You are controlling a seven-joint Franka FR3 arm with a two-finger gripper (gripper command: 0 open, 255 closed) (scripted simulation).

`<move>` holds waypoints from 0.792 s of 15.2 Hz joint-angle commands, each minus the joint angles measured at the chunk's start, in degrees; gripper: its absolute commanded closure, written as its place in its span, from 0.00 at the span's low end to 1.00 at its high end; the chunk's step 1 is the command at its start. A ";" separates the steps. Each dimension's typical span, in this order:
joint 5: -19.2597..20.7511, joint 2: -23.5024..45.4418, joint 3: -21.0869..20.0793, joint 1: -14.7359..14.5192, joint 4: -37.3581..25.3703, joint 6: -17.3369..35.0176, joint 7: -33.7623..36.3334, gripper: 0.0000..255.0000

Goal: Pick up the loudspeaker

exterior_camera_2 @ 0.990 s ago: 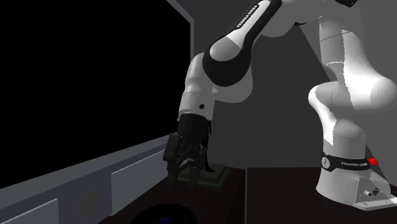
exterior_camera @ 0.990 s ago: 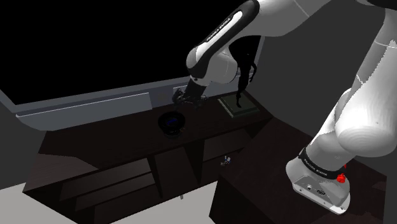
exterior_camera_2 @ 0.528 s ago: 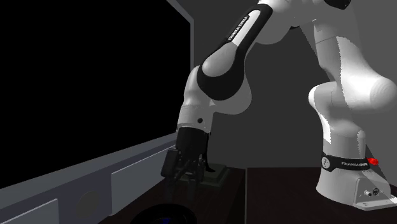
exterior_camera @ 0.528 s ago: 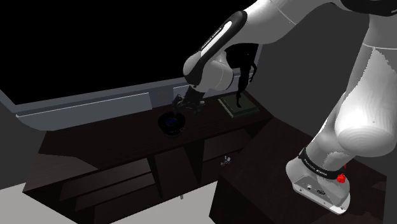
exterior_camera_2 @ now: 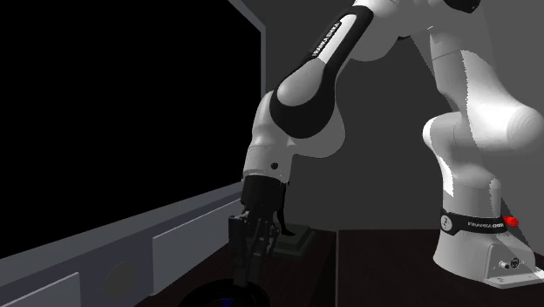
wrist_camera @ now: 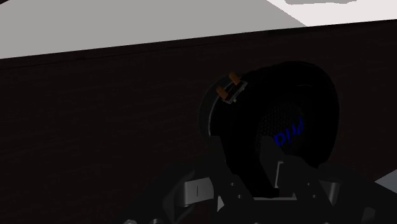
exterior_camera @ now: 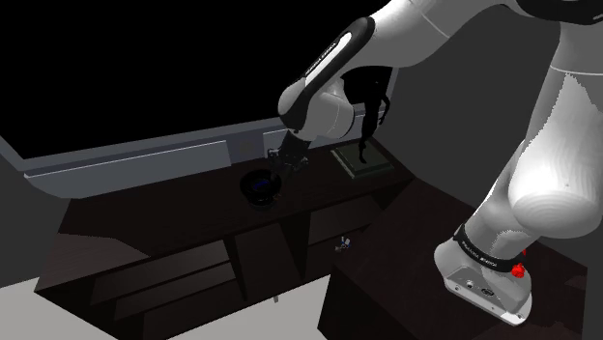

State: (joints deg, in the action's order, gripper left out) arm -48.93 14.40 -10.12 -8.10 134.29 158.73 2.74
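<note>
Looks pre-grasp by my read: finds gripper low over the black loudspeaker sitting on the dark cabinet top, can't tell if open or clenched, leaves closing and the lift itself to do.

The loudspeaker is sitting on the dark surface: a black, rounded shell, showing blue lettering on its mesh face.
</note>
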 commanded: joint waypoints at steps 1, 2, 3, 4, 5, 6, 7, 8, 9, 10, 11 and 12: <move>-0.02 0.12 -0.03 -0.03 -0.01 0.04 0.00 1.00; 0.03 0.07 0.00 -0.02 -0.01 -0.02 0.02 1.00; 0.76 -0.69 0.26 -0.16 0.14 -0.56 0.84 1.00; 1.49 -1.43 0.53 -0.30 0.28 -1.11 1.65 1.00; 2.21 -2.17 0.77 -0.42 0.40 -1.66 2.45 1.00; 2.93 -2.89 1.01 -0.53 0.51 -2.21 3.24 1.00; 3.63 -3.61 1.24 -0.64 0.60 -2.78 4.02 1.00; 4.34 -4.32 1.44 -0.71 0.67 -3.34 4.78 1.00; 5.03 -5.02 1.64 -0.79 0.73 -3.92 5.54 1.00; 5.71 -5.71 1.82 -0.85 0.77 -4.49 6.28 1.00; 6.38 -6.39 1.99 -0.89 0.80 -5.08 7.01 1.00; 7.04 -7.06 2.15 -0.93 0.81 -5.67 7.73 1.00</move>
State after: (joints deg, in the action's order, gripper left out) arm -42.88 8.06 -8.24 -8.98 135.33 153.88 9.46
